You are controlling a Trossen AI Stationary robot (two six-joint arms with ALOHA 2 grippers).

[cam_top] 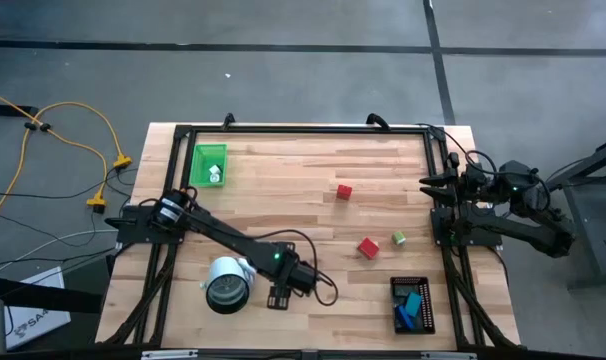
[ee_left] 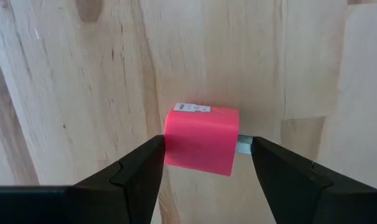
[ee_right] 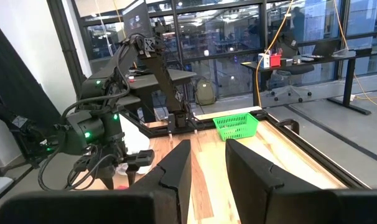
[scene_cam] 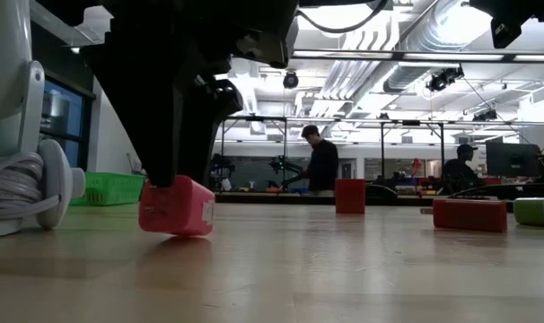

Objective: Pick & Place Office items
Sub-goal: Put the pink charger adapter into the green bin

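A pink-red block (ee_left: 201, 140) with a white label and a small metal bit on one side lies on the wooden table (cam_top: 313, 215) near its front edge. My left gripper (ee_left: 207, 155) hangs over it, pointing down and open, one finger on each side of the block (scene_cam: 176, 206); in the high view the gripper (cam_top: 283, 292) hides it. Two red blocks (cam_top: 344, 191) (cam_top: 368, 247) and a green cube (cam_top: 398, 238) lie mid-table. My right gripper (ee_right: 208, 158) waits level at the right edge (cam_top: 433, 185), a narrow gap between its fingers, nothing in it. My left gripper comes from above, fingers pointing down. One finger (ee_left: 145, 165) lies against the block's side (ee_left: 168, 140); the other finger (ee_left: 282, 168) stands apart from the block's body, next to the metal bit (ee_left: 243, 147). The block rests on the table.
A white lamp with a coiled cord stands just left of my left gripper. A green tray (cam_top: 208, 165) with a white bit sits far left. A black tray (cam_top: 413, 305) with blue and teal bits sits near right. People stand in the room behind.
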